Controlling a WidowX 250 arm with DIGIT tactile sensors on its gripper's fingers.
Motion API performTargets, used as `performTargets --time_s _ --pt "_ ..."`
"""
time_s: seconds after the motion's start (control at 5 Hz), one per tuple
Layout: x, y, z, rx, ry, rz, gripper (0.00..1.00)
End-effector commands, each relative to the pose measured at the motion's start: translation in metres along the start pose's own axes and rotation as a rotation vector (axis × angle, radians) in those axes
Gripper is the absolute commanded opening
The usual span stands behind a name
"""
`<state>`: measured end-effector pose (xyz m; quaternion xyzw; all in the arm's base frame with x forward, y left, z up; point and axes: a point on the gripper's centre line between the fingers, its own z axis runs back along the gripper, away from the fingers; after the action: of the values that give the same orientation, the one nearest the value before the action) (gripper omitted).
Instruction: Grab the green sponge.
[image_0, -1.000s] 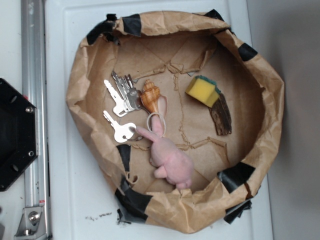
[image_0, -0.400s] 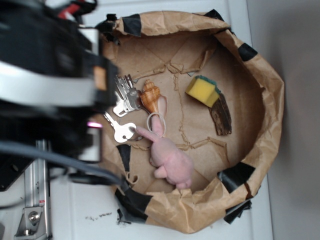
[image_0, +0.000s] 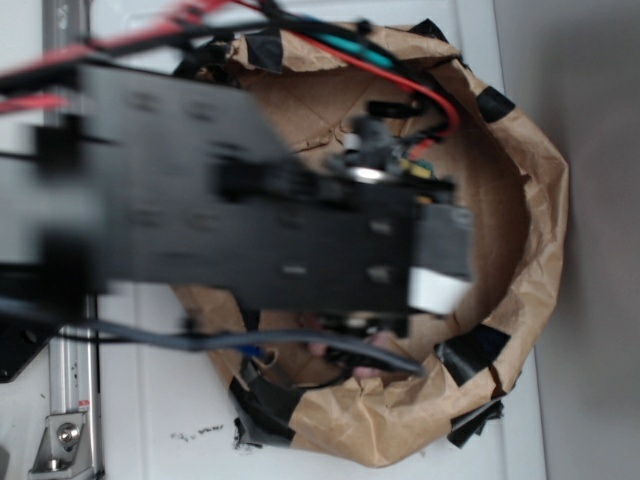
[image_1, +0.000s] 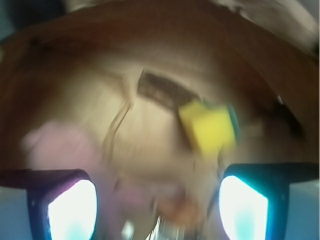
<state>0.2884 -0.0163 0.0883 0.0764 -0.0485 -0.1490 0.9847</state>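
Wrist view — end effector (image_1: 157, 210) spread wide, empty; green sponge (image_1: 209, 127) untouched.

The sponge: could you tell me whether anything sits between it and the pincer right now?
Nothing visible does. In the wrist view the sponge lies ahead of the open pincer, nearer one finger; the wood piece lies beyond it.

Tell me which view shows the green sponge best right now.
The wrist view: the green sponge appears whole though blurred, yellow with a green edge, ahead of the open gripper. In the exterior view the arm covers it almost entirely.
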Motion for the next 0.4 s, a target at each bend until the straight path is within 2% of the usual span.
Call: performTargets --time_s 0.0,0.2 --pt "0.008 0.030 -0.019 0.073 0.034 0.002 1.00" --pt "0.000 0.043 -0.018 0.087 0.046 0.020 1.00"
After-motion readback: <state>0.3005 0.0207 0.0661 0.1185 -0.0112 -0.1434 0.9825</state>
